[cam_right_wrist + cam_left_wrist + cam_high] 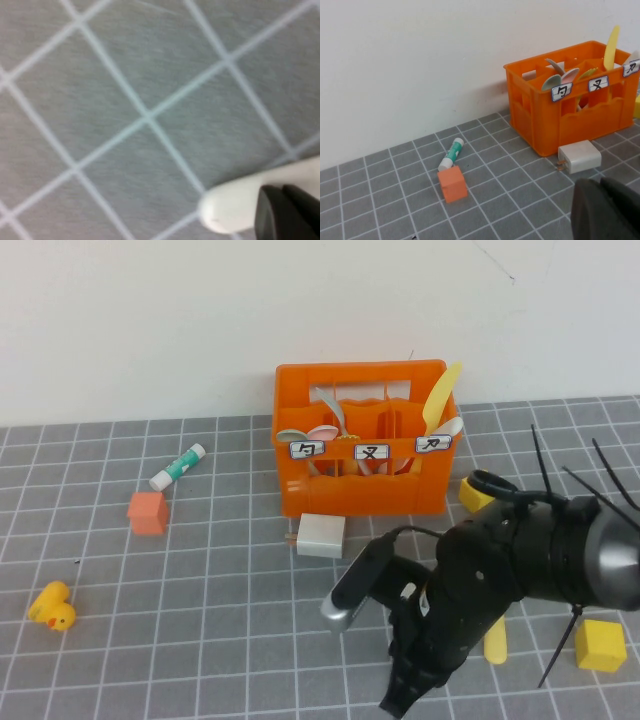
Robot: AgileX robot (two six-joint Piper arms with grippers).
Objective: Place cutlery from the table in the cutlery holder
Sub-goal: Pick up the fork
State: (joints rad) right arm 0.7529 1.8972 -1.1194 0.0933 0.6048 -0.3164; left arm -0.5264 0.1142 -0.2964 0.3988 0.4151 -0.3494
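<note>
The orange cutlery holder (360, 480) (580, 120) stands at the back of the tiled table (200, 640). A yellow piece (441, 395) (612, 42) and pale pieces (325, 400) stick up out of it. My right gripper (397, 702) points down at the table's front edge. In the right wrist view it (286, 215) is shut, its tips over the rounded end of a white piece of cutlery (227, 210) lying flat on the tiles. My left gripper (606, 210) is shut and empty, high over the tiles in front of the holder; the high view does not show it.
A white charger plug (321, 535) (579, 156) lies just in front of the holder. To the left are an orange cube (147, 512), a white and green tube (177, 466) and a yellow duck (52, 606). Yellow blocks (600, 645) (472, 494) sit near my right arm.
</note>
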